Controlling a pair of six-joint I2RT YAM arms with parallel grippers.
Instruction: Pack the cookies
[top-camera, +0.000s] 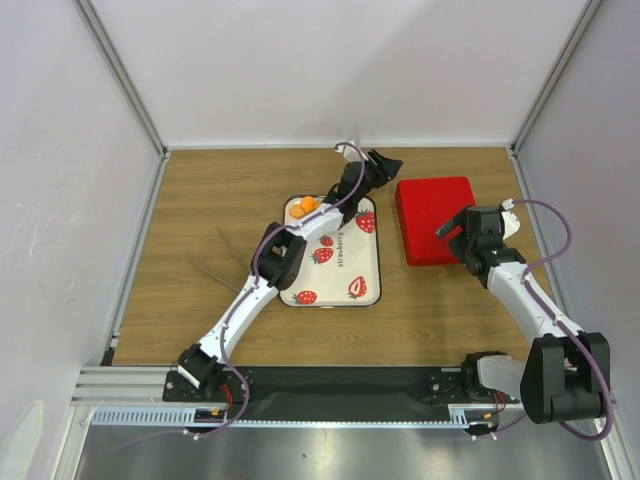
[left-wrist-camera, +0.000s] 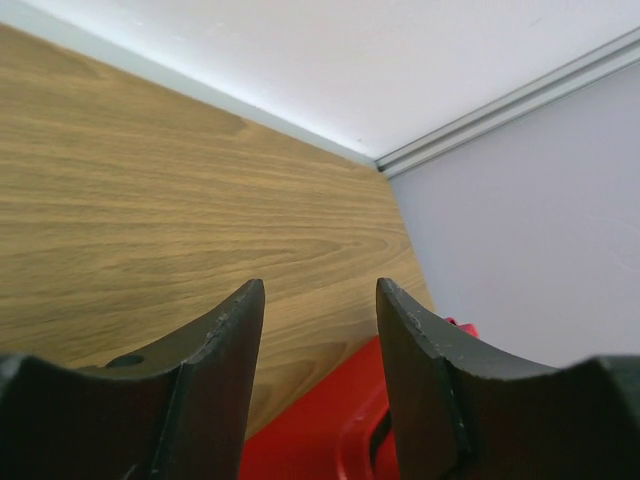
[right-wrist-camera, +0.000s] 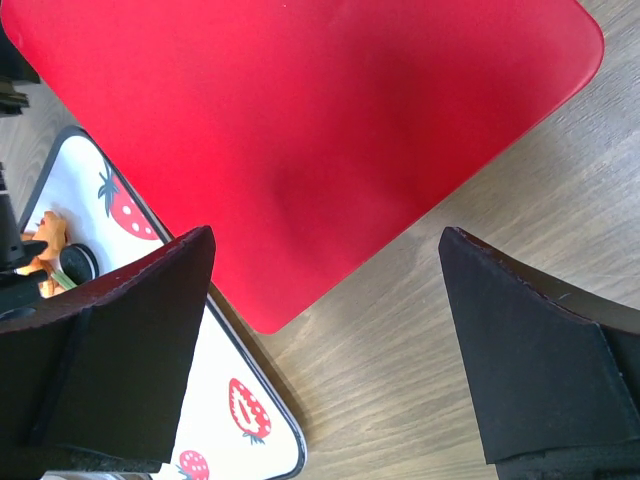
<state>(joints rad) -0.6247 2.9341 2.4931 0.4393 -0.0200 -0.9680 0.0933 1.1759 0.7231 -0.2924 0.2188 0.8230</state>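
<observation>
A few orange cookies (top-camera: 307, 206) lie at the far left corner of the strawberry-print tray (top-camera: 345, 285). In the right wrist view the orange cookies (right-wrist-camera: 45, 240) and a black one (right-wrist-camera: 75, 262) show at the left edge. A closed red box (top-camera: 435, 218) lies right of the tray. My left gripper (top-camera: 385, 165) is open and empty, held above the table between the tray's far end and the red box (left-wrist-camera: 320, 430). My right gripper (top-camera: 452, 226) is open wide and empty, above the red box's (right-wrist-camera: 300, 130) near half.
The left arm stretches over the tray (right-wrist-camera: 230, 400) and hides part of it. White walls with metal rails enclose the wooden table (top-camera: 220, 200) on the back, left and right sides.
</observation>
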